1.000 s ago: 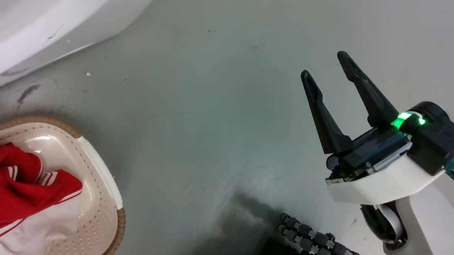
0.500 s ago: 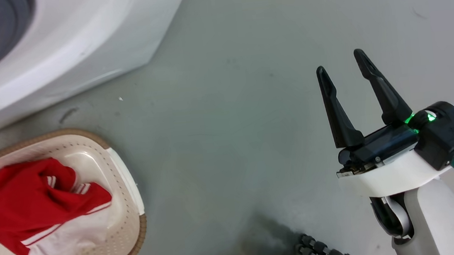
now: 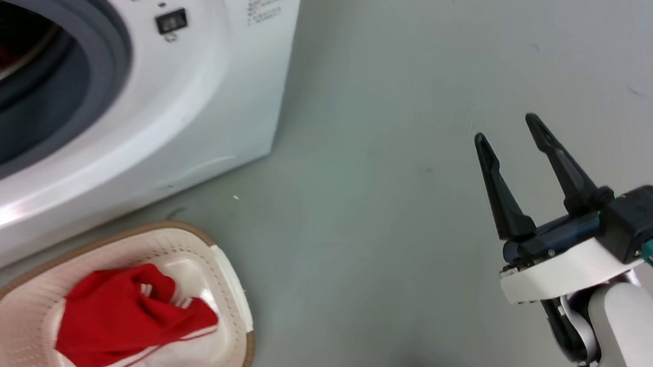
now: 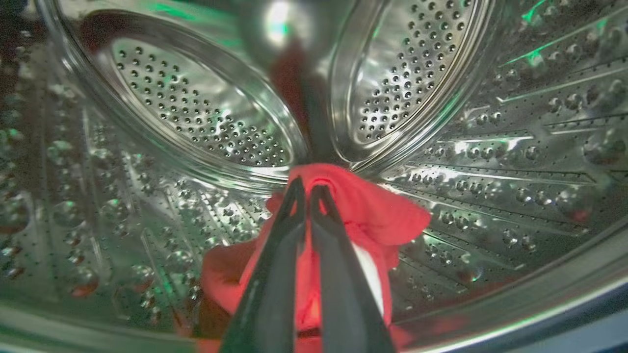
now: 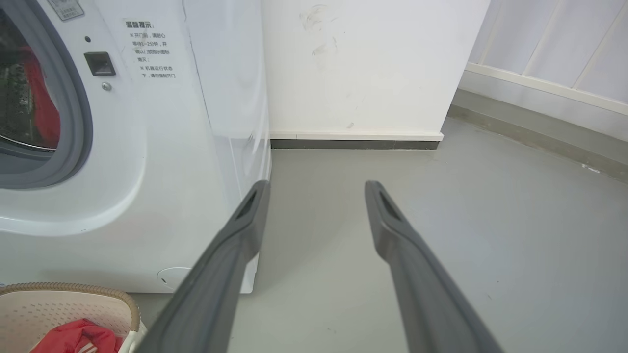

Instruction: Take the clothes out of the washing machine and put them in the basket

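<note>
One red garment [image 3: 123,314] lies in the basket [image 3: 127,234] at the lower left of the head view; another garment [image 4: 378,215] sits mid-frame in the left wrist view, low in the drum [image 4: 196,122] of the washing machine [image 3: 204,99]. Our left gripper [image 4: 308,189] is pinched nearly closed on its fold. We should draw it out slowly, clearing the grey door ring [image 5: 83,122]. Our right gripper [image 3: 505,126] hangs wide open, empty, lower right.

You get the head view looking steeply down on the floor [image 3: 385,112]; left wrist view sits close inside the drum [image 4: 196,113]; right wrist view shares the washing machine [image 3: 193,100] and basket [image 3: 18,345] with it
</note>
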